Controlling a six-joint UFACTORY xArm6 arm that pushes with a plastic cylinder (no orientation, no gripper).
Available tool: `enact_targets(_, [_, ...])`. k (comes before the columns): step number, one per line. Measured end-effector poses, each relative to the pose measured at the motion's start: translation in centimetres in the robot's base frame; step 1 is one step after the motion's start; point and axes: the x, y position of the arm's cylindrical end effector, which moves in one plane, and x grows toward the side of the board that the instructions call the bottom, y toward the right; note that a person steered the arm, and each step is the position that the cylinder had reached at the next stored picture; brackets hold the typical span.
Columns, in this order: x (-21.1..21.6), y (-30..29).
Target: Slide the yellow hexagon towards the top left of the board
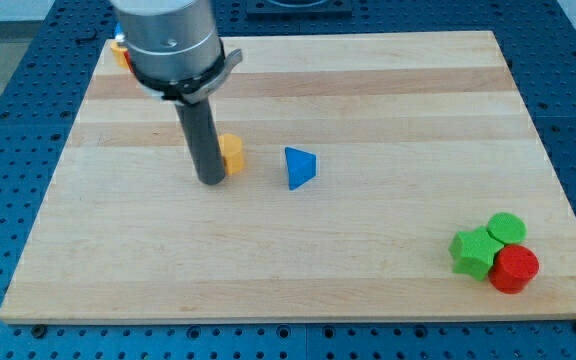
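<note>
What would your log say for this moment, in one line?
my tip left of, touching yellow hexagon | blue triangle right | top-left not reached

the wooden board (pixel 368 90) is carrying a yellow hexagon (pixel 232 153) touching my tip (pixel 211 181), a blue triangle (pixel 300 167) nearby, and a green star (pixel 473 252), green cylinder (pixel 507 228) and red cylinder (pixel 515 268) clustering at the view's bottom right.

1 raised view looks down across the whole board (pixel 368 100).
</note>
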Motion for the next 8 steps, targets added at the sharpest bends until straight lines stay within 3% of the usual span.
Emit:
enact_targets(3, [-13.2,8.7])
enact_targets(4, [-16.0,11.8])
enact_targets(5, [-16.1,16.4])
enact_targets(6, [-19.5,17.0])
enact_targets(8, [-20.2,10.6])
